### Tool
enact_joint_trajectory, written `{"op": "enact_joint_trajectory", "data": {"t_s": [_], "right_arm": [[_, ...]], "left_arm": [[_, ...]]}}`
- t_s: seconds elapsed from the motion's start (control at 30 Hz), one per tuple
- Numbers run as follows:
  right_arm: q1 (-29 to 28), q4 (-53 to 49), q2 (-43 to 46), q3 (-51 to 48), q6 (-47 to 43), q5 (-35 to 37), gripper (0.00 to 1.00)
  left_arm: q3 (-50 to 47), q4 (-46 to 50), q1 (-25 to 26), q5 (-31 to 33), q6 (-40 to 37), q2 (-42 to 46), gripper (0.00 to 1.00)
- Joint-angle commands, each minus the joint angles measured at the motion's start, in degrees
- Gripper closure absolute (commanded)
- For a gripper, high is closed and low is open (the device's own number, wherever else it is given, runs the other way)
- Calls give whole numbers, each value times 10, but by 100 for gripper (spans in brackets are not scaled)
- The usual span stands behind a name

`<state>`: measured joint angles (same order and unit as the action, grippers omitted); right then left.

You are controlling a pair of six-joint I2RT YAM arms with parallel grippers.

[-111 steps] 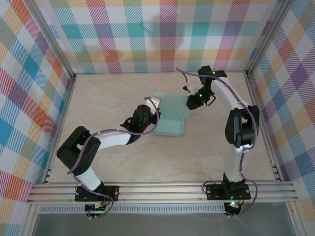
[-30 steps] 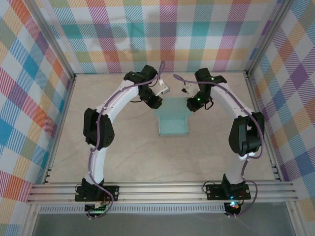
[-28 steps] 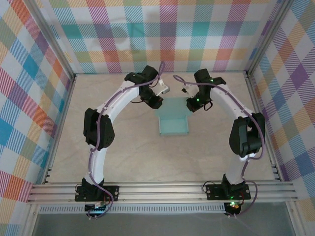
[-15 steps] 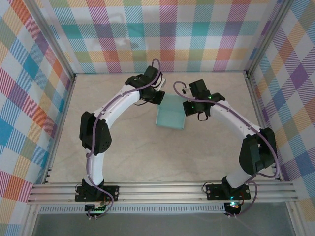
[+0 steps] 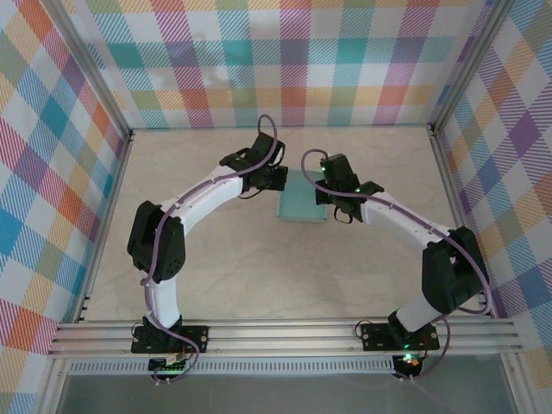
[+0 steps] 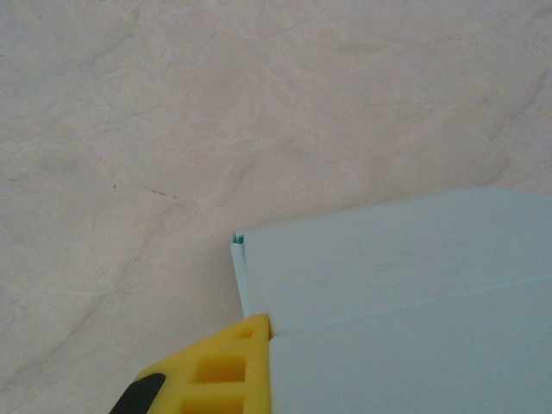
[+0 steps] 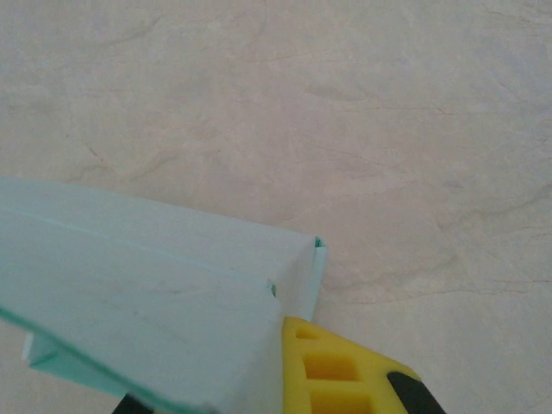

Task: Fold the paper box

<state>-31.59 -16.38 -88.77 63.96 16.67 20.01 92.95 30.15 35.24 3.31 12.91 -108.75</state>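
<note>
The paper box (image 5: 300, 197) is a pale mint-teal card, partly folded, held just over the middle of the table between my two grippers. My left gripper (image 5: 278, 181) is shut on its left edge. In the left wrist view one yellow finger (image 6: 226, 371) lies over the card (image 6: 405, 293), and the other finger is hidden beneath it. My right gripper (image 5: 326, 194) is shut on the opposite edge. In the right wrist view its yellow finger (image 7: 345, 371) presses on the folded layers of card (image 7: 147, 285). A narrow side strip stands up at each gripped corner.
The beige marbled tabletop (image 5: 224, 259) is boxed in by plaid walls (image 5: 52, 172) and aluminium posts. A metal rail (image 5: 285, 332) crosses the near edge by both arm bases. Purple cables loop off each wrist.
Both grippers have turned, almost in place. The card, earlier a T-shaped sheet, now shows as a narrower, slightly tilted rectangle between them.
</note>
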Motion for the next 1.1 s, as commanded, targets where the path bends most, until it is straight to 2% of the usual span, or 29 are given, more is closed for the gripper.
{"op": "enact_joint_trajectory", "data": {"t_s": [0.0,0.53,0.8,1.07], "right_arm": [[-10,80,16,-20,53,24,100],[-16,230,43,-151,69,17,100],[-18,327,54,-229,38,6,100],[-18,380,61,-282,37,-8,98]], "left_arm": [[-22,-59,8,26,37,27,100],[-209,-264,79,162,73,89,100],[-257,-319,102,208,66,97,100],[-301,-382,127,245,57,92,100]]}}
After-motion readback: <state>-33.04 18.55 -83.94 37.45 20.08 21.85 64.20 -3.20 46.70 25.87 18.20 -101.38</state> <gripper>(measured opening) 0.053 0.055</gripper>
